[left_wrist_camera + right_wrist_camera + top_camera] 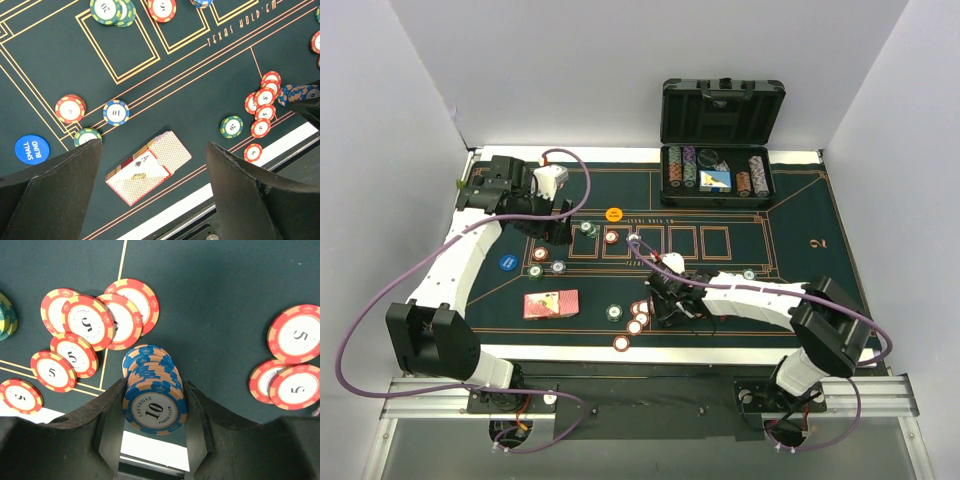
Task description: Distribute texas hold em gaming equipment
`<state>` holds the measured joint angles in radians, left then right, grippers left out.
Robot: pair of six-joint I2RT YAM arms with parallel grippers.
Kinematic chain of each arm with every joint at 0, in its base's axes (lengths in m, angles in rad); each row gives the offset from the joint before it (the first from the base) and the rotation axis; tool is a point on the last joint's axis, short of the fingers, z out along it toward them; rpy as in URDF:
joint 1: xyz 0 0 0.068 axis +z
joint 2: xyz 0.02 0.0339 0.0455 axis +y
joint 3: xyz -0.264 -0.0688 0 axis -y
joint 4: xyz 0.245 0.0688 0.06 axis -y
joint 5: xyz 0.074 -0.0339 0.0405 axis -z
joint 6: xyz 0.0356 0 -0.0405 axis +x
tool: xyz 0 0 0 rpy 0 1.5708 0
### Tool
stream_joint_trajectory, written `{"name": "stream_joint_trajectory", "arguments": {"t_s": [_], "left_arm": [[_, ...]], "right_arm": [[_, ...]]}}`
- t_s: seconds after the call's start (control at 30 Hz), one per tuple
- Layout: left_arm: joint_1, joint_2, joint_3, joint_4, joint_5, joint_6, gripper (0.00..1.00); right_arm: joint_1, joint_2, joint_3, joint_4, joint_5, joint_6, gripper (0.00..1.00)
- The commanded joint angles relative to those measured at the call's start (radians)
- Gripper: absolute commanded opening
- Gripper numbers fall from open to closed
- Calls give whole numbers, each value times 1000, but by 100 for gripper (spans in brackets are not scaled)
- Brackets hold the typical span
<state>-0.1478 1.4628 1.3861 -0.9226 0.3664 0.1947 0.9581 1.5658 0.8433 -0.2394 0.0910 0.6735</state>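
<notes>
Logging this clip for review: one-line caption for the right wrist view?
Right claw grips a stack of blue 10 chips; red 5 chips lie on the felt mat either side.

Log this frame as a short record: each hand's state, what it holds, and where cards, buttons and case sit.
left hand: open, empty, over the mat
right hand: shut on a stack of blue 10 chips
playing cards: small pile, near left, an ace showing
red 5 chips: loose on both sides of the right hand
blue button: marked small blind, left of the cards
orange button: farther in, near the printed boxes
case: open at the far edge, chip stacks inside
</notes>
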Motion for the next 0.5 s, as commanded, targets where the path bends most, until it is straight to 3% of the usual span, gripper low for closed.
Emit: {"name": "stream_joint_trajectory", "arguments": {"t_s": [0.0,0.47], "left_arm": [[5,-27,-2,37,8,5,95],[4,-33,-21,44,22,14,95]], "right_arm": [[7,-75,14,-60,35,-8,32],[-28,-121,91,-144,69,-41,29]]}}
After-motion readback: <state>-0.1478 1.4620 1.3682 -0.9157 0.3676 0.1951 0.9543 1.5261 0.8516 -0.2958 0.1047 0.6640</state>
